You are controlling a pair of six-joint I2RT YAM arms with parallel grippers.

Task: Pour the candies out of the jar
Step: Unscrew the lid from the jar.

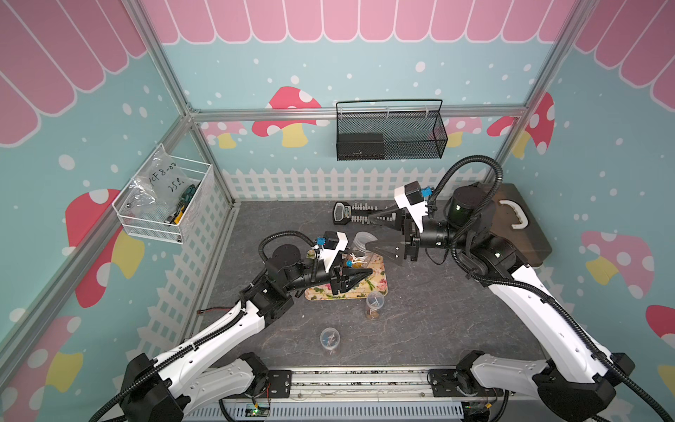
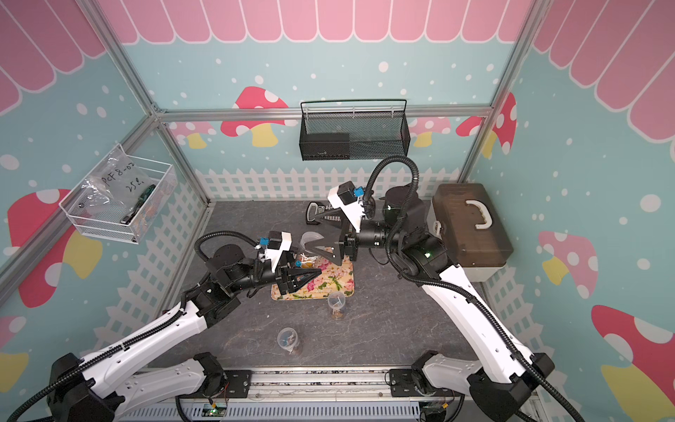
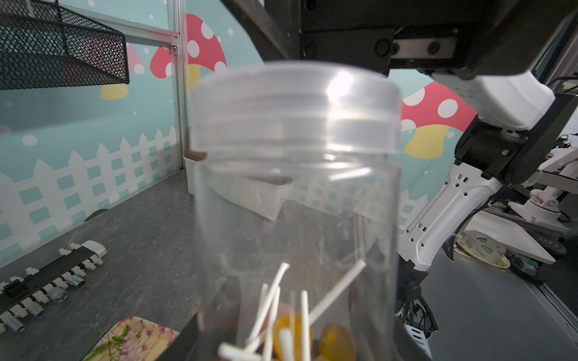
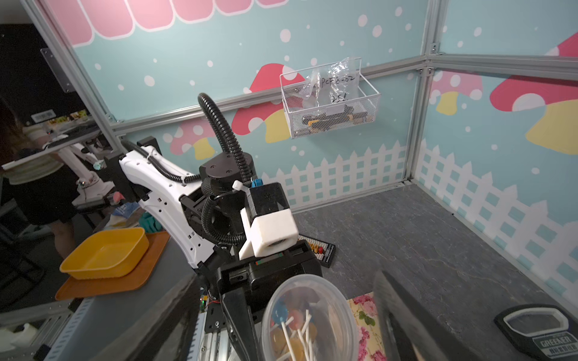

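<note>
A clear plastic jar (image 1: pixel 362 242) (image 2: pixel 310 241) is held upright above the floral tray (image 1: pixel 376 283) (image 2: pixel 339 281), with my left gripper (image 1: pixel 356 268) (image 2: pixel 310 270) shut on its body. The candies (image 1: pixel 351 260) (image 3: pixel 294 331) (image 4: pixel 294 328), small lollipops with orange, blue and red heads on white sticks, lie inside at the gripped end. The translucent lid (image 3: pixel 294 106) (image 4: pixel 309 318) sits on the jar. My right gripper (image 1: pixel 369 232) (image 2: pixel 323 235) (image 4: pixel 284 278) stands open, one finger on either side of the lid end with gaps to it.
Two small clear jars (image 1: pixel 375 305) (image 1: pixel 330 341) stand on the grey table in front of the tray. A socket rack (image 1: pixel 354 212) lies at the back, a brown box with a white handle (image 1: pixel 518 223) at the right. A black mesh basket (image 1: pixel 391 131) and a white wire basket (image 1: pixel 164 204) hang on the walls.
</note>
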